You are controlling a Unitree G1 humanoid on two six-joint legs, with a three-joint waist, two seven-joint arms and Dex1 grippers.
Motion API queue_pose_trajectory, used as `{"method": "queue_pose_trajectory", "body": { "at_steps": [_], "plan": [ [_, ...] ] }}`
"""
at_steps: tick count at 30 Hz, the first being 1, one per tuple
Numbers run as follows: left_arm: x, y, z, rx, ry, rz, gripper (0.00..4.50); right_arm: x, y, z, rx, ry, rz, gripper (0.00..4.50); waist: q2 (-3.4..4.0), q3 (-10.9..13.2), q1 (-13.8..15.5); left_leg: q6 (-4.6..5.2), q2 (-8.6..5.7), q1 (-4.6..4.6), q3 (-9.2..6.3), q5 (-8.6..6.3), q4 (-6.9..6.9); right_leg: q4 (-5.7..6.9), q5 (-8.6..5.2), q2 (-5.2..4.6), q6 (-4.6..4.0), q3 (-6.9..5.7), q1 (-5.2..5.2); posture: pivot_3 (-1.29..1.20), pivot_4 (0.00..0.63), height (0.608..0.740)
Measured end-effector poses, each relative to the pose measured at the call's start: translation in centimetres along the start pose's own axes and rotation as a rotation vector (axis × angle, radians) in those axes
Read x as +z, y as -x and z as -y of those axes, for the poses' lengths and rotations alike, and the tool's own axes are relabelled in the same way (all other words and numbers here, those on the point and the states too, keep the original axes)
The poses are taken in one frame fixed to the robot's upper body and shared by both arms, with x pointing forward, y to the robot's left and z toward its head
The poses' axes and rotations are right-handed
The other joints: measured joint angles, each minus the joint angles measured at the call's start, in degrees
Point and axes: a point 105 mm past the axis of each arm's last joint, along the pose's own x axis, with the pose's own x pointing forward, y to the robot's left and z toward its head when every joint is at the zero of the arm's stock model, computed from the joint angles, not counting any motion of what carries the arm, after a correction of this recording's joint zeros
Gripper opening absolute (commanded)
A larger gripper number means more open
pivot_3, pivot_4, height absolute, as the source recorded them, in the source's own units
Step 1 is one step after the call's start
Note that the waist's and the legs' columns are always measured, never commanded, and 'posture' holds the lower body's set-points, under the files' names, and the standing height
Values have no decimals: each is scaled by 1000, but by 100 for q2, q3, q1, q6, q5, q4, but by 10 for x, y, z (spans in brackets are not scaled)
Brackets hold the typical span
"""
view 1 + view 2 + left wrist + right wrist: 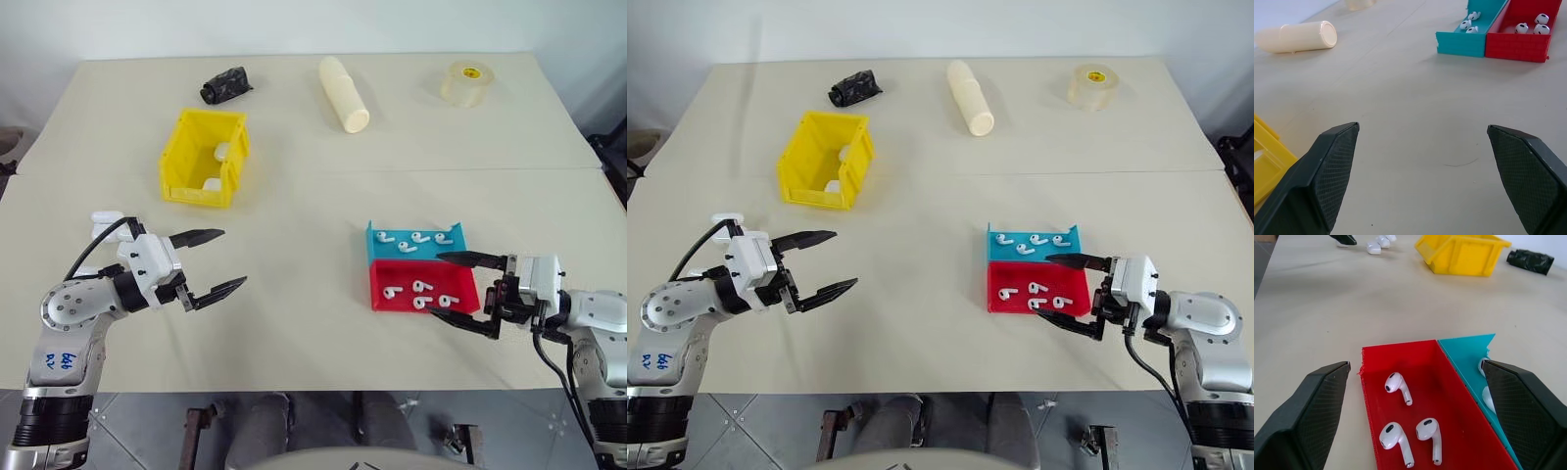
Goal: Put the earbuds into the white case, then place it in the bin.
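The step in hand seems to be taking one earbud point(1398, 386) from the red tray point(377, 290). To do it well, the right gripper point(468, 291) should come over a single bud and close on its round head, not on the stem, without pushing its neighbours.

Both grippers are spread wide and hold nothing. The left gripper point(208, 263) hangs above bare table point(304, 176). White cases point(106, 224) lie behind it; the yellow bin point(178, 162) stands further away.
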Motion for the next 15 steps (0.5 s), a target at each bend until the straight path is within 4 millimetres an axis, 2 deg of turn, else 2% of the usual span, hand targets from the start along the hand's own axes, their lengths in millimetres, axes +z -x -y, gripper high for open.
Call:
{"method": "queue_pose_trajectory", "body": {
  "at_steps": [4, 8, 12, 15],
  "plan": [
    [-7, 5, -2, 71, 25, -12, 4463, -2, -3, -2, 5, 11, 28, 4500, 0, 0, -15, 0, 1, 2, 0, 0, -1, 1, 0, 0, 0, 2, 0, 0, 150, 740],
    [-19, 21, -4, 243, 141, -43, 4463, 2, -23, -4, 44, 18, 97, 4500, -3, 2, -26, -6, 15, 3, 1, -3, 1, 3, 0, 13, -1, 4, -2, 0, 150, 740],
    [-29, 56, -6, 487, 221, -91, 4463, 11, -42, -7, 86, 34, 171, 4500, -3, 2, -10, -7, 14, 3, -1, -4, 4, 1, 0, 12, -1, 8, 0, 0, 150, 740],
    [-40, 90, 11, 696, 294, -136, 4463, 21, -55, -13, 130, 57, 246, 4500, -5, 2, -19, -7, 15, 4, 3, -13, 4, -8, 0, 13, -1, 11, 3, 0, 150, 740]
  ]
}}
